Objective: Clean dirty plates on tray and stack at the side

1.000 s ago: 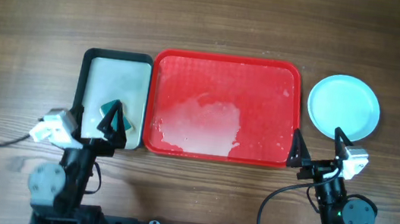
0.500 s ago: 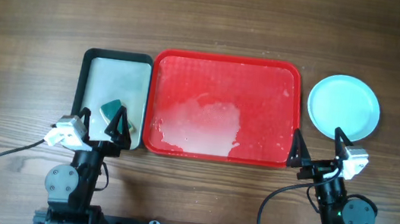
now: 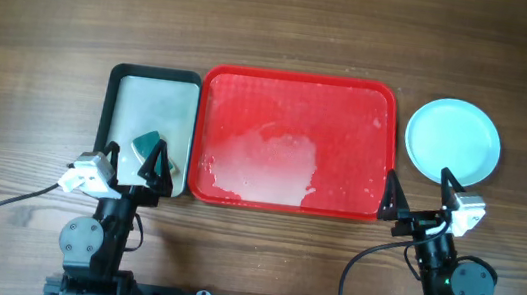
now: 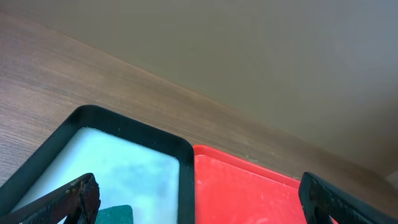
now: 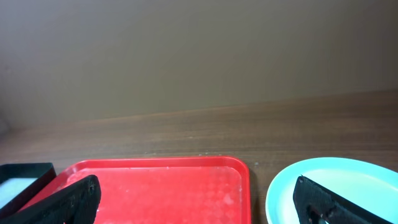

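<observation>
The red tray [image 3: 298, 112] lies mid-table with no plates on it and a whitish wet smear [image 3: 267, 163] in its front half. It also shows in the left wrist view [image 4: 236, 193] and the right wrist view [image 5: 168, 186]. A pale blue plate [image 3: 453, 141] sits on the table right of the tray, also seen in the right wrist view [image 5: 336, 186]. I cannot tell whether other plates lie under it. My left gripper [image 3: 134, 157] is open and empty at the black tray's front edge. My right gripper [image 3: 418, 182] is open and empty between the tray and the plate.
A smaller black-rimmed tray [image 3: 156, 76] with a pale inside lies left of the red tray, its rim showing in the left wrist view [image 4: 186, 155]. A green sponge [image 3: 150, 144] lies in its front part, just ahead of my left jaws [image 4: 199, 193].
One second ago the left gripper was over the sponge. It has come down a little and stands open, with the sponge left in the black tray. The right arm has not moved.
</observation>
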